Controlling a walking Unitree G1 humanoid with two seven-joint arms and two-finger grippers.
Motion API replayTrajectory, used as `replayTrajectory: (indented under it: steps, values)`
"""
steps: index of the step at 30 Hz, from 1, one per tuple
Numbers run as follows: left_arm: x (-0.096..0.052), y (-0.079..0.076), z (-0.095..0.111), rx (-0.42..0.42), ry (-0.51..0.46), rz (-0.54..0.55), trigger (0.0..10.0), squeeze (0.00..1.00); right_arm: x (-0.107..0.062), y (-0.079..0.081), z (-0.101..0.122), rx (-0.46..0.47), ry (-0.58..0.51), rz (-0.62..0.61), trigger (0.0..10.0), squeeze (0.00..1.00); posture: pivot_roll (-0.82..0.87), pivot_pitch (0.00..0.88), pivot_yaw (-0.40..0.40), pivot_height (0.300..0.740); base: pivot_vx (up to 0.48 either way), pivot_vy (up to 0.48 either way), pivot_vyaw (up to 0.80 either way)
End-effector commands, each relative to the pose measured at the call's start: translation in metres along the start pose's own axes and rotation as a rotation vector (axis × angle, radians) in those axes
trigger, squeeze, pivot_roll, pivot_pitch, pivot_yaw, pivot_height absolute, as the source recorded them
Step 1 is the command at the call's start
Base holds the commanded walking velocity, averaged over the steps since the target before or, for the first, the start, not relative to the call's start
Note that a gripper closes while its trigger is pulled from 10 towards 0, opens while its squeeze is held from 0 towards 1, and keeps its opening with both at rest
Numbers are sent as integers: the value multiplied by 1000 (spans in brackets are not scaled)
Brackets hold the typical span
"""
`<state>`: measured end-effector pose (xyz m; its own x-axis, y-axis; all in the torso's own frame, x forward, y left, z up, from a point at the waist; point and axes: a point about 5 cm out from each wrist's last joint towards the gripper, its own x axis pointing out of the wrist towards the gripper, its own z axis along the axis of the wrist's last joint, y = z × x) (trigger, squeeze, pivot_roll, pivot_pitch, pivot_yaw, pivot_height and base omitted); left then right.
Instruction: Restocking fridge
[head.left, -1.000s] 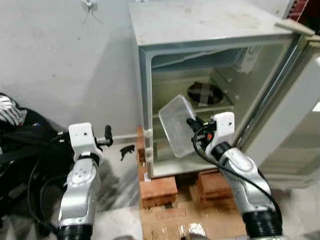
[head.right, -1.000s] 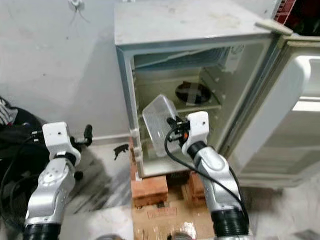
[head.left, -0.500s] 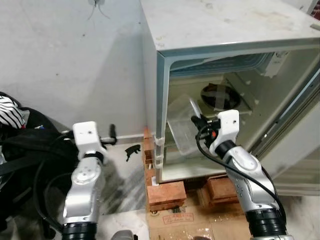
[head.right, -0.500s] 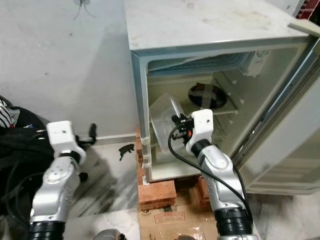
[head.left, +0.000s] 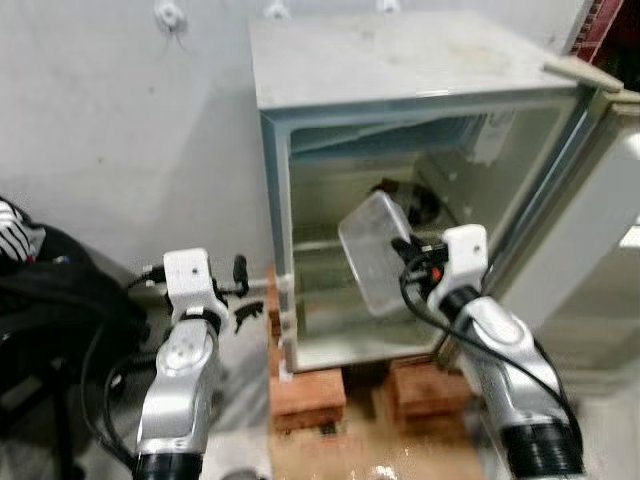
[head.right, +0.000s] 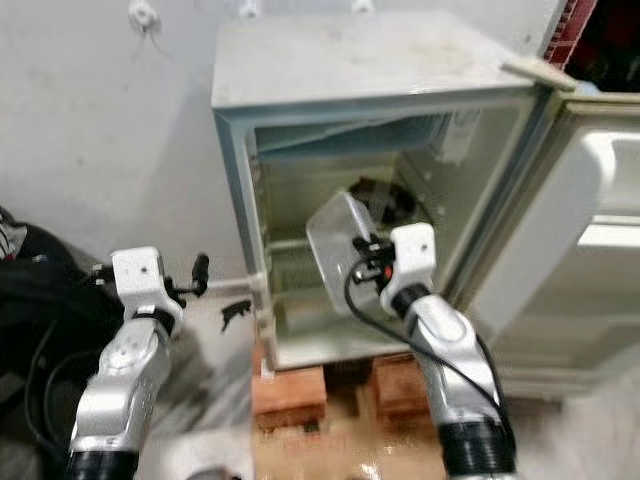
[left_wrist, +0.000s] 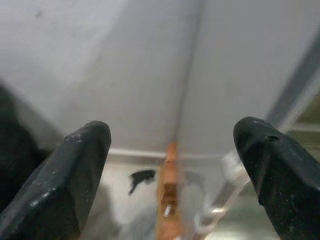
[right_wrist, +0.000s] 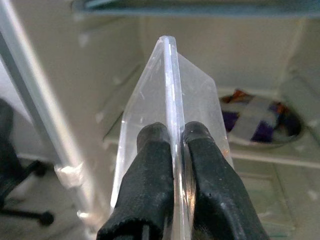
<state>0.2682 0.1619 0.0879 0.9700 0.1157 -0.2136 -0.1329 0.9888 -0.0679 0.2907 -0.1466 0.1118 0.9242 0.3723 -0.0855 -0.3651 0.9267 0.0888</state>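
The right gripper (right_wrist: 172, 145) is clenched on the rim of a clear plastic tub (head.left: 377, 250), which is held tilted in the doorway of the open fridge (head.left: 400, 75); beyond the pinching fingers (right_wrist: 150, 165), a dark bowl (right_wrist: 260, 122) is seen on the shelf (right_wrist: 270, 156); the left gripper (left_wrist: 172, 145) is held released, facing the wall (left_wrist: 125, 60) beside the fridge, with nothing between its fingers.
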Motion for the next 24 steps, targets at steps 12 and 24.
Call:
replayTrajectory:
  steps: [12, 24]
  values:
    - [0, 19, 1, -38, 16, 153, 10000, 0, -1, 9, -5, 27, 28, 66, 10000, 0, 36, 0, 17, 740, 0, 0, 0]
    - [-20, 38, -9, -5, 73, 181, 10000, 0, 10, 12, -7, 181, 33, 41, 10000, 0, 61, 0, 12, 740, 0, 0, 0]
